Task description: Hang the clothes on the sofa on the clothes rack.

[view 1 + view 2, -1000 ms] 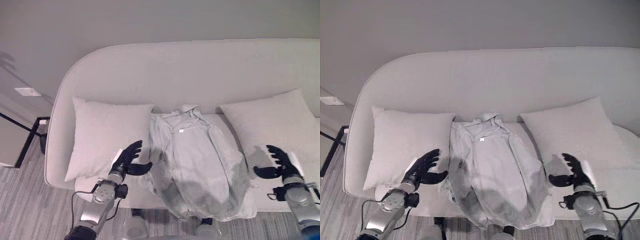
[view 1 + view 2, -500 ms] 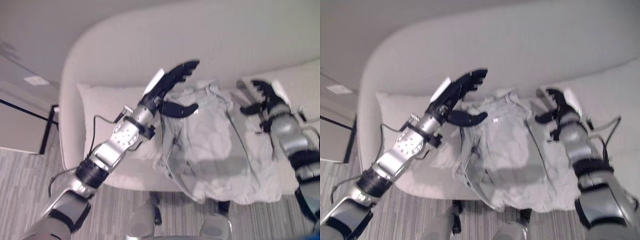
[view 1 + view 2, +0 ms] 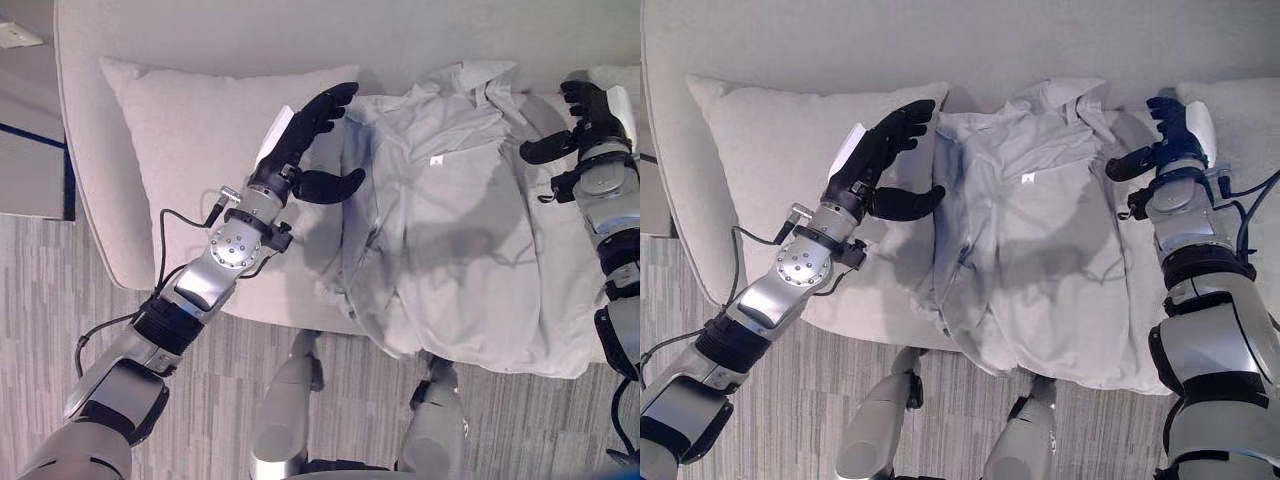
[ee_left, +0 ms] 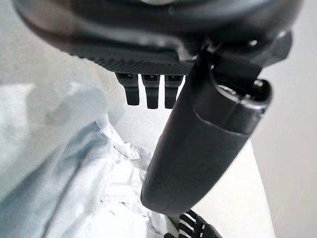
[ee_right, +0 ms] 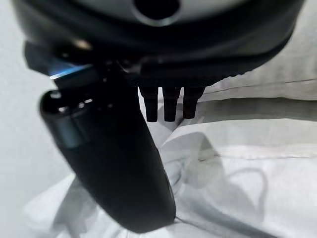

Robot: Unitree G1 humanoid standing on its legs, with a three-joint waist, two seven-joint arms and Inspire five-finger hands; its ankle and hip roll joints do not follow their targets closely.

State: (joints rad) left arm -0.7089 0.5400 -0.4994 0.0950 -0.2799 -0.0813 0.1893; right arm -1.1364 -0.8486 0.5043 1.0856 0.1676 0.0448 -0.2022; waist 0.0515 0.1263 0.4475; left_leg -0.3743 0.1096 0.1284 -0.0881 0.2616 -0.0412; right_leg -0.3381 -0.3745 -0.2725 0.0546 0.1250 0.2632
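The pale grey shirt [image 3: 455,215] lies spread flat on the seat of the light-coloured sofa [image 3: 200,30], collar toward the backrest and hem hanging over the seat's front edge. A small white label [image 3: 436,159] shows just below the collar. The garment occupies the gap between two cushions: the left cushion [image 3: 190,140] leans against the backrest beside the shirt's left sleeve, and the right cushion [image 3: 1240,110] sits beside the opposite shoulder, separated from the fabric there by a strip of bare seat. The left hand [image 3: 305,135] hovers above the inner edge of the left cushion, just beside the shirt's left shoulder; its fingers [image 4: 151,91] are extended and spread, the thumb set apart, holding nothing. The right hand [image 3: 1175,135] is positioned over the shirt's right shoulder at the edge of the right cushion; its fingers [image 5: 171,106] are likewise straight and relaxed, thumb apart, with no fabric gripped. Whether either hand touches the cloth cannot be determined. Striped grey flooring [image 3: 60,300] lies in front of the sofa, and a dark-framed piece of furniture [image 3: 35,170] stands at the sofa's left end.
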